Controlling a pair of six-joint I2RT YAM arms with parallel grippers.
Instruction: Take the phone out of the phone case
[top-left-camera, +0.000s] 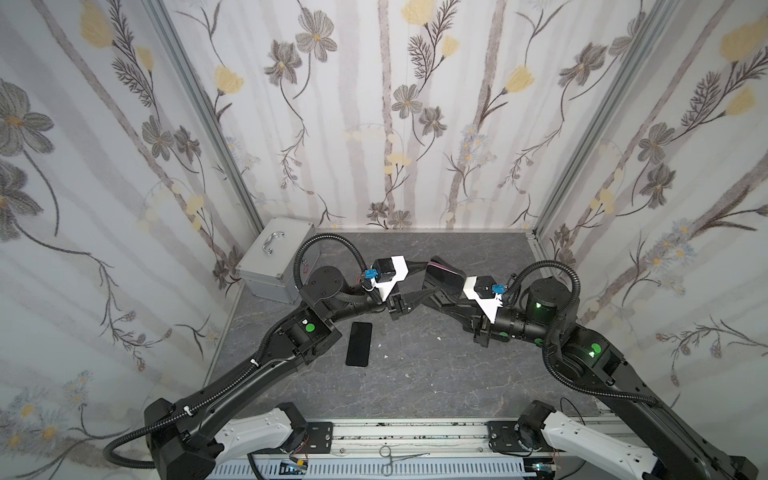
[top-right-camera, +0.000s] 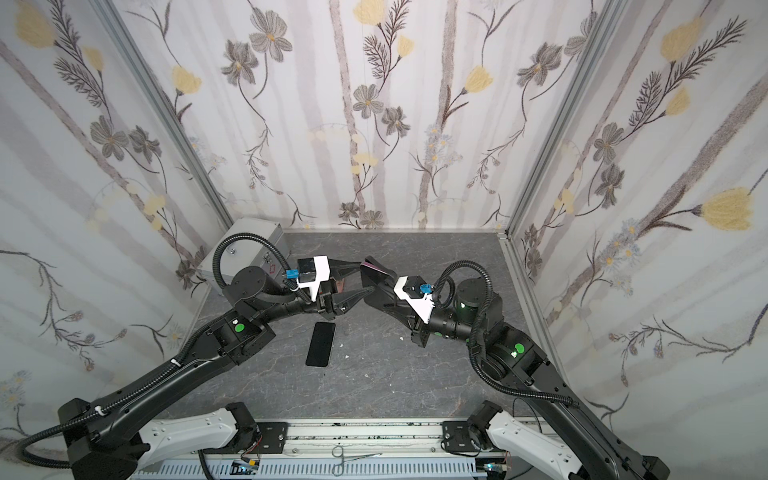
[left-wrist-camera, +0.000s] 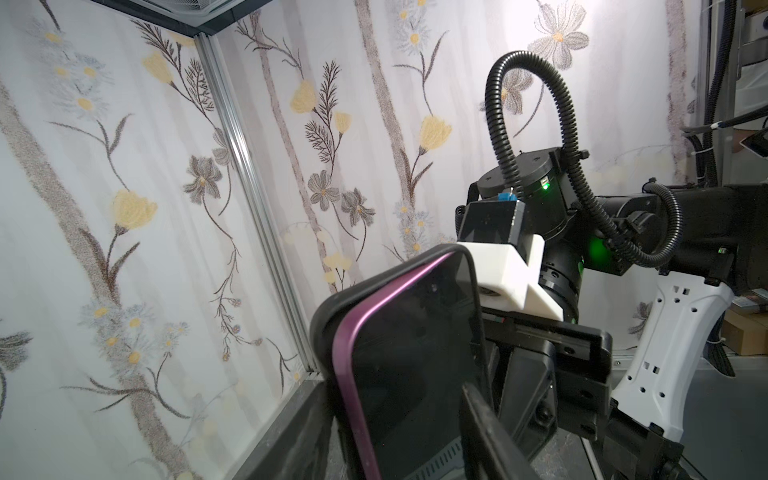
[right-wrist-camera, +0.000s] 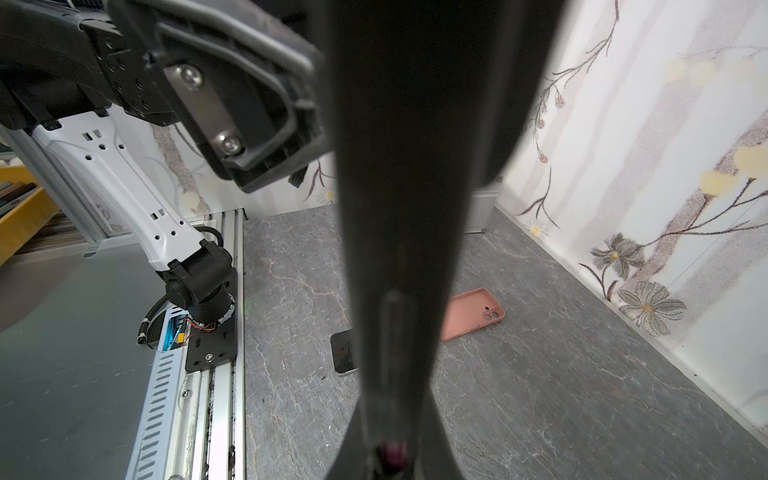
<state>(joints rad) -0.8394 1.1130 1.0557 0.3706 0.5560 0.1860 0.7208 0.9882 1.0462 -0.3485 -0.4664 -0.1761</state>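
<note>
I see right gripper (top-left-camera: 442, 291) clamped on the phone case (top-left-camera: 446, 272) (purple phone (left-wrist-camera: 407, 365) inside) | left gripper (top-left-camera: 432, 277) half-open, straddling that case's end

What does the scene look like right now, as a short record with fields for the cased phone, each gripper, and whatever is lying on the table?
phone: purple-edged, not yet out of its case, held up off the table
black case: one corner stands off the phone's purple edge
right gripper: shut on the black case
left gripper: open, jaws either side of the phone's free end; touch unclear
on table: second phone, lying flat; pink case, lying flat
back corner: grey metal box
</note>
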